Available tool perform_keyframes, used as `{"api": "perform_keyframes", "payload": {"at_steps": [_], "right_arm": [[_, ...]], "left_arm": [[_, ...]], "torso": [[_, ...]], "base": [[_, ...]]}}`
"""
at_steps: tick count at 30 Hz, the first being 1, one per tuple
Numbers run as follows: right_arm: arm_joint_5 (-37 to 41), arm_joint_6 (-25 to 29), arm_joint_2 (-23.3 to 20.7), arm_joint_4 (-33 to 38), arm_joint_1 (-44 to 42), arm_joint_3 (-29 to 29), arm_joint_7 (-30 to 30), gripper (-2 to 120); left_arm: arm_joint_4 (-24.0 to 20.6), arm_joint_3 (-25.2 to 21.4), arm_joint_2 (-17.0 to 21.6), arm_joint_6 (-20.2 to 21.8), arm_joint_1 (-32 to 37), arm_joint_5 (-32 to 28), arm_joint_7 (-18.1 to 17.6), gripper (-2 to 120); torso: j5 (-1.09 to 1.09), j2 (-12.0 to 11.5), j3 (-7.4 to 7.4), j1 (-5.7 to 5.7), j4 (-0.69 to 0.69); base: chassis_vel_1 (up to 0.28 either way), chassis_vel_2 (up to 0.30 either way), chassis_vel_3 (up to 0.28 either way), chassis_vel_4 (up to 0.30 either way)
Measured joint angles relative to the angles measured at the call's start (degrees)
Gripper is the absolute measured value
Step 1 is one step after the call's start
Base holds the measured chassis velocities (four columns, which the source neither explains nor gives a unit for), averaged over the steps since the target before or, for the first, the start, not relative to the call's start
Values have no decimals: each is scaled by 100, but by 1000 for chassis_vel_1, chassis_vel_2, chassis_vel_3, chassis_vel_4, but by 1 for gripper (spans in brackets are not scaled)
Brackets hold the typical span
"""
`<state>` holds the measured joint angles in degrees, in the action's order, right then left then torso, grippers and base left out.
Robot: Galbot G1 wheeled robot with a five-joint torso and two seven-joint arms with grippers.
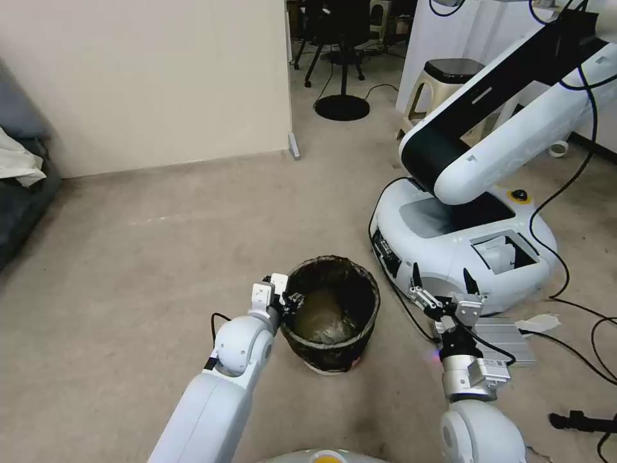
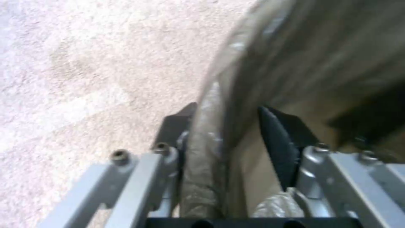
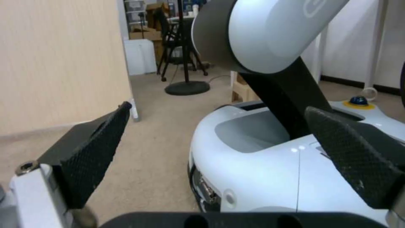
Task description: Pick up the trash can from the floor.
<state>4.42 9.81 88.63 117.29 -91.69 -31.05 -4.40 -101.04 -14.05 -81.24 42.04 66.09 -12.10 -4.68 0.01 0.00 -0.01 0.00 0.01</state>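
Trash can: small round bin lined with a dark crinkled bag folded over the rim; stands upright on the floor, straight ahead of the robot, between the two arms and just beside the large white robot base.
Trash can rim, left wrist view: bag-covered edge runs up between the two fingers; one dark finger outside the wall, the other inside the bin.
Left gripper: down at the near-left side of the rim, straddling it; partly closed, outer finger against the bag, inner finger a little off the wall; firm grip not certain.
Right gripper: held off to the right of the bin, well apart from it, above the carpet near the white base; fingers spread wide, nothing between them.
Right gripper, right wrist view: two black textured pads far apart, white base visible between them.
Floor: flat beige-grey carpet; cables trailing at the right.
Background: beige partition wall, stool beyond the white base.
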Motion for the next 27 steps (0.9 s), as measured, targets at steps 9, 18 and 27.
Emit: {"api": "perform_keyframes", "payload": {"at_steps": [9, 18, 27], "right_arm": [[-19, 28, 11, -16, 2, 56, 0, 100], [-31, 48, 12, 33, -54, 76, -3, 100], [-65, 53, 7, 139, -139, 119, -6, 100]], "left_arm": [[13, -159, 38, -3, 86, 22, 74, 13], [-121, -273, 66, -2, 198, 10, 113, 10], [-695, -645, 192, 27, 387, -377, 136, 3]], "torso": [[0, 0, 0, -1, 0], [-4, -1, 1, 0, -2], [-1, -1, 3, 0, 0]], "base": [[0, 0, 0, 0], [0, 0, 0, 0], [0, 0, 0, 0]]}}
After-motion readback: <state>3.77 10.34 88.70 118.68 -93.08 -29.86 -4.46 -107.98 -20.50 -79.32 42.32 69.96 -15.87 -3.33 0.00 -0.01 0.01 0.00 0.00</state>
